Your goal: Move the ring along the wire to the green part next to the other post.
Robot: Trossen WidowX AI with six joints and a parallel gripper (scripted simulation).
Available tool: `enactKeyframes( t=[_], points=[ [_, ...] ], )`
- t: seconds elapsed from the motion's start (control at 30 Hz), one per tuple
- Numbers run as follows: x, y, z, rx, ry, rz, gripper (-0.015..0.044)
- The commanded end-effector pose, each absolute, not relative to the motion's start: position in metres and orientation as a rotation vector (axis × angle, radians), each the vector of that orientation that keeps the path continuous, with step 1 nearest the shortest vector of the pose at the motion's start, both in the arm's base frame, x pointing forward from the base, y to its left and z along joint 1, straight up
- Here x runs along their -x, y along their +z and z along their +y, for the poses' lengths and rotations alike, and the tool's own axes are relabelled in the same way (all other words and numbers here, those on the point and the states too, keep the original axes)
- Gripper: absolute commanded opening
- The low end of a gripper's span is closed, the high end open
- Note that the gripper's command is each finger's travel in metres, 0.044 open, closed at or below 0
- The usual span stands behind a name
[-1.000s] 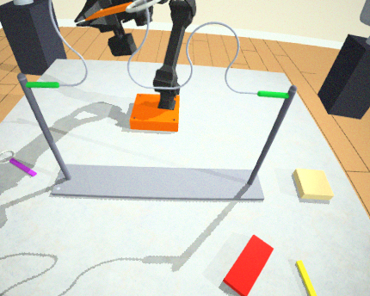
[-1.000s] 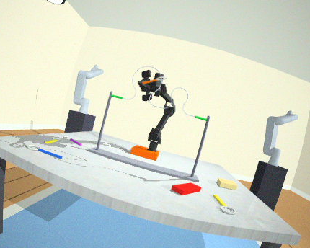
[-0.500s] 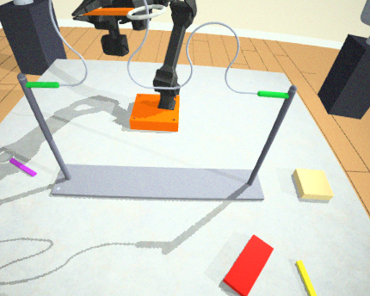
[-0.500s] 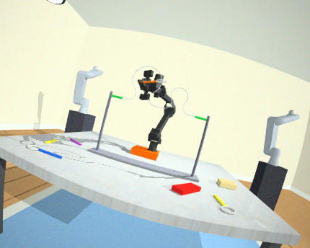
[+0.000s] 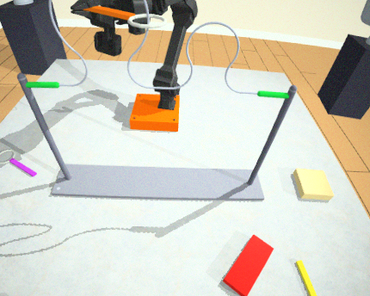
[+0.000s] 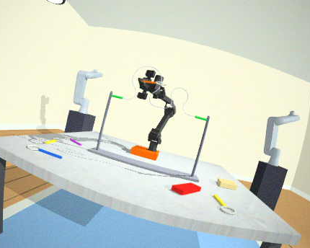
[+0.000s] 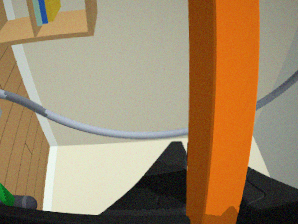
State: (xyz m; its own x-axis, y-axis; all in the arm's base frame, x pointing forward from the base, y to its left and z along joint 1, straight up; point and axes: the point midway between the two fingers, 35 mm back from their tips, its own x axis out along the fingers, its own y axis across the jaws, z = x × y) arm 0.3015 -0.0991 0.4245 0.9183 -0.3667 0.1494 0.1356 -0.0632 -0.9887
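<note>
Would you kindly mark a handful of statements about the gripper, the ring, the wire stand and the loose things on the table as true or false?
1. The gripper is shut on the orange handle. True.
2. The ring hangs on a green part of the wire. False: it is at the grey part, between the two green ends.
3. The red block stands on the stand's base plate. False: it lies on the table, off the plate.
4. The wire has a green part beside each post. True.
5. The robot's base is blue. False: it is orange.
</note>
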Motion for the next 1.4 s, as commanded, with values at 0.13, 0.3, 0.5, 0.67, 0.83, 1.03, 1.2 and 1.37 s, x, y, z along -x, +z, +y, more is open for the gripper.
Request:
enactKeyframes(
  t=[0.13, 0.3, 0.5, 0.67, 0.83, 1.03, 1.2, 1.37],
  points=[
    [-0.3, 0.429, -0.098, 1.676, -0.441, 0.152, -0.015],
    [-0.3, 0.431, -0.098, 1.735, -0.458, 0.134, -0.015],
    [-0.3, 0.434, -0.097, 1.805, -0.478, 0.113, -0.015],
    [-0.3, 0.436, -0.096, 1.863, -0.495, 0.094, -0.015],
    [-0.3, 0.438, -0.095, 1.921, -0.512, 0.076, -0.015],
    [-0.3, 0.441, -0.094, 1.99, -0.533, 0.053, -0.015],
    [-0.3, 0.443, -0.093, 2.047, -0.55, 0.034, -0.015],
    [-0.299, 0.444, -0.093, 2.1, -0.566, 0.015, -0.015]
  ],
)
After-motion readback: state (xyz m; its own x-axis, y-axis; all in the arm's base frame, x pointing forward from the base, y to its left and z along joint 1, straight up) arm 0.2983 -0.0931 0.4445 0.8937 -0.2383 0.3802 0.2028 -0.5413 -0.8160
